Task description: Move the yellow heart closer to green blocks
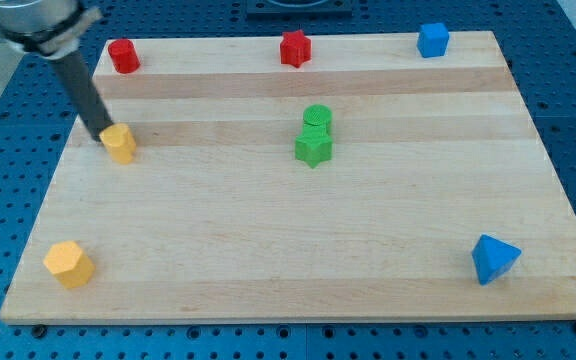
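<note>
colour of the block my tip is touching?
Yellow. My tip sits against the yellow heart at its left edge, seen in the camera view.

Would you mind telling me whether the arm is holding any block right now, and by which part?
Nothing is held. My tip only rests against the yellow heart, at its side toward the view's left.

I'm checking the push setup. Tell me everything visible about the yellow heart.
The yellow heart is a small, matte, solid-looking block lying flat on the wooden board, near the view's left edge in the upper half. My tip sits against its left side. It lies well left of the two green blocks and touches no other block.
</note>
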Robot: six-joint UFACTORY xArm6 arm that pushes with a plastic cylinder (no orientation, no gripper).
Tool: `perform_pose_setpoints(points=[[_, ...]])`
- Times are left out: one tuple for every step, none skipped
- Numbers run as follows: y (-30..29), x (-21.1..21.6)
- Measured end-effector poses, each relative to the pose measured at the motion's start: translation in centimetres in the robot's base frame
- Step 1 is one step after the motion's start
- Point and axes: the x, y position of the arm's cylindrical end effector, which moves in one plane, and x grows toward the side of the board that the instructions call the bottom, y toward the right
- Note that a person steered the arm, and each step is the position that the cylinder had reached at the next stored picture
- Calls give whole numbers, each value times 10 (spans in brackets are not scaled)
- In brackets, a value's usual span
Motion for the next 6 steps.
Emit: perform_pose_setpoints(points=[[-20, -2], [-67, -1], [-62, 16], [-11, 33], [50, 30], [60, 29]])
